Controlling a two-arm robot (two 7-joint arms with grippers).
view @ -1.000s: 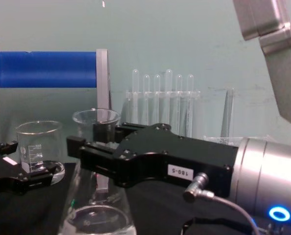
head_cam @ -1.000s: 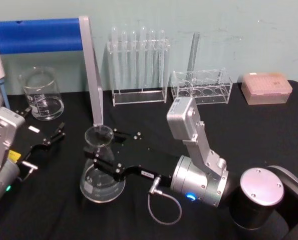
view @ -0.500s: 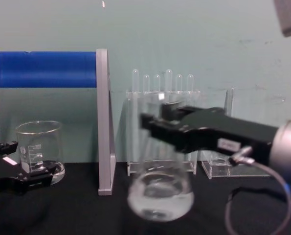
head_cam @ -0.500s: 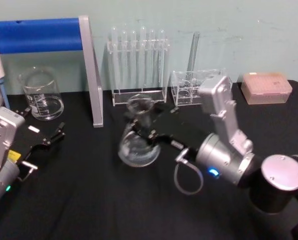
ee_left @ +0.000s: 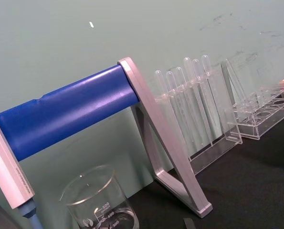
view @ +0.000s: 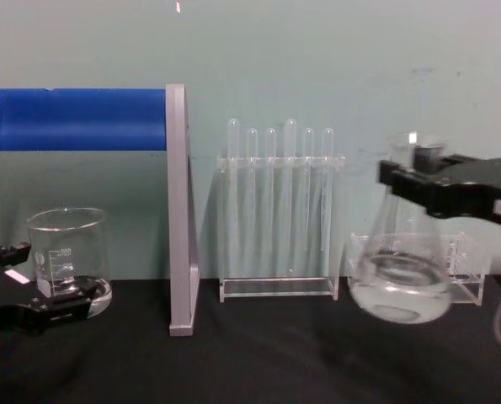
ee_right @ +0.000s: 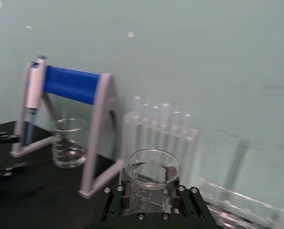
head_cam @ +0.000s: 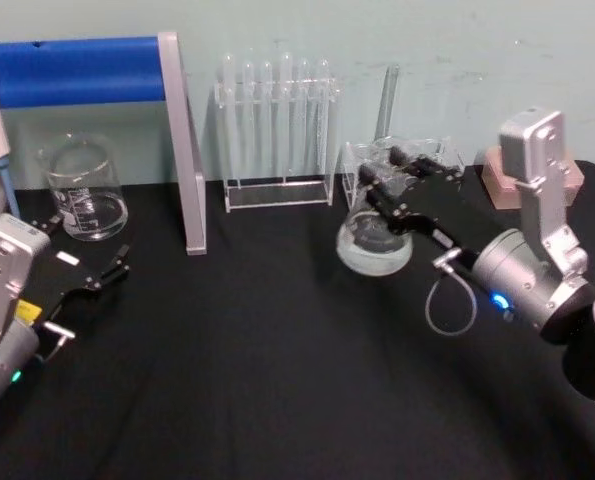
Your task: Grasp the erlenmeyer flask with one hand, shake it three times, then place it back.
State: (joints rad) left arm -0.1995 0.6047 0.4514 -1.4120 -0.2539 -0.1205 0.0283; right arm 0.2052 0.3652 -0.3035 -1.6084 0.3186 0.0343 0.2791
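Black right end effector (head_cam: 385, 178) clamped on the clear glass conical erlenmeyer flask (view: 401, 273), lifted off the black tabletop (head_cam: 257, 380), far right (grasp done; shaking seemingly underway, replacing pending). Left end effector (head_cam: 85, 290) parked near left, fingers apart.

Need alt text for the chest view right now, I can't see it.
The right pincer grips the erlenmeyer flask by its neck at the right, holding it tilted above the black table. A test tube rack stands in the middle; a beaker and the left pincer, open, sit at far left.
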